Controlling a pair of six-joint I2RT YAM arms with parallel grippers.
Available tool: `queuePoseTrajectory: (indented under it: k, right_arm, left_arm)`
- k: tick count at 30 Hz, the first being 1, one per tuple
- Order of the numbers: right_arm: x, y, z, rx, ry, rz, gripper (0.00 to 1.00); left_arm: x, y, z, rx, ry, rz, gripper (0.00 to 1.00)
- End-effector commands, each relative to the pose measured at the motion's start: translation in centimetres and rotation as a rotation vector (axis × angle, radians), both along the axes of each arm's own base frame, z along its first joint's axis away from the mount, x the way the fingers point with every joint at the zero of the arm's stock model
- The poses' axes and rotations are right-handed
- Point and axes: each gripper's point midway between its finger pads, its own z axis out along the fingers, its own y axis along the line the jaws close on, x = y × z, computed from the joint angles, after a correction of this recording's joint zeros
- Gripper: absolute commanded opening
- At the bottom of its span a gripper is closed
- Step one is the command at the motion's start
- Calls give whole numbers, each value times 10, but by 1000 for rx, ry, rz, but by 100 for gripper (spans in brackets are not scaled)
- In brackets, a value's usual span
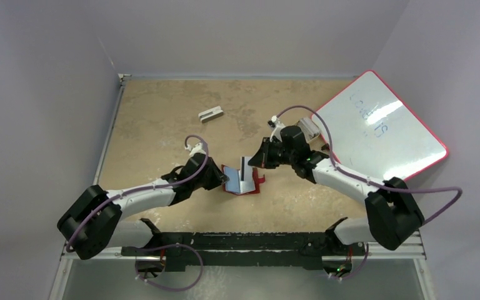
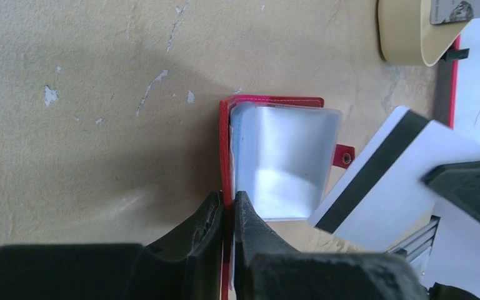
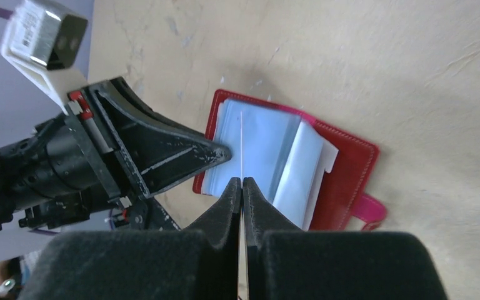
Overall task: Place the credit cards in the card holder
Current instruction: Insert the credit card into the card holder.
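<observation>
Currently card holder (image 1: 234, 182) lies open on the table (image 1: 162, 125) between the arms; left gripper (image 2: 228, 203) is clamped on its red edge, and right gripper (image 3: 242, 184) pinches a striped credit card (image 2: 394, 181) edge-down over the sleeves (image 3: 259, 150). Card looks stiff, light, slick (best held by the short end, flats between pads). Sleeves seem floppy and likely to buckle.

The tan, mottled desk (image 1: 156, 125) is showing pale scuffs and chips; a small grey-white block (image 1: 210, 114) is lying on its far part, left of centre, well apart from everything else; a red-rimmed whiteboard (image 1: 381, 128) is resting askew at the right edge, bearing faint writing; a tan oval tray (image 2: 403, 37) is sitting just beside the whiteboard's red rim; plain grey walls (image 1: 237, 34) are closing in the desk.
</observation>
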Motion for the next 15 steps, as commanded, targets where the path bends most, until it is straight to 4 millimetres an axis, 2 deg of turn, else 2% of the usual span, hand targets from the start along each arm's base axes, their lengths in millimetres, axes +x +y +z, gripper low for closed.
queuePoseTrajectory:
  k: [1, 4, 7, 10, 15]
  right_arm:
    - [-4, 28, 2, 120, 23, 34, 0]
    - [-3, 24, -23, 65, 64, 12, 0]
    - [-7, 19, -47, 17, 111, 10, 0]
    - [-6, 16, -58, -8, 122, -3, 0]
    - [-3, 14, -67, -23, 126, -11, 0]
  left_arm:
    - [6, 2, -2, 8, -27, 20, 10]
    - [3, 8, -4, 27, -25, 28, 20]
    - [1, 13, -3, 39, -31, 37, 24]
    - [0, 21, -3, 55, -43, 52, 26]
    - [-3, 30, -7, 78, -50, 69, 25]
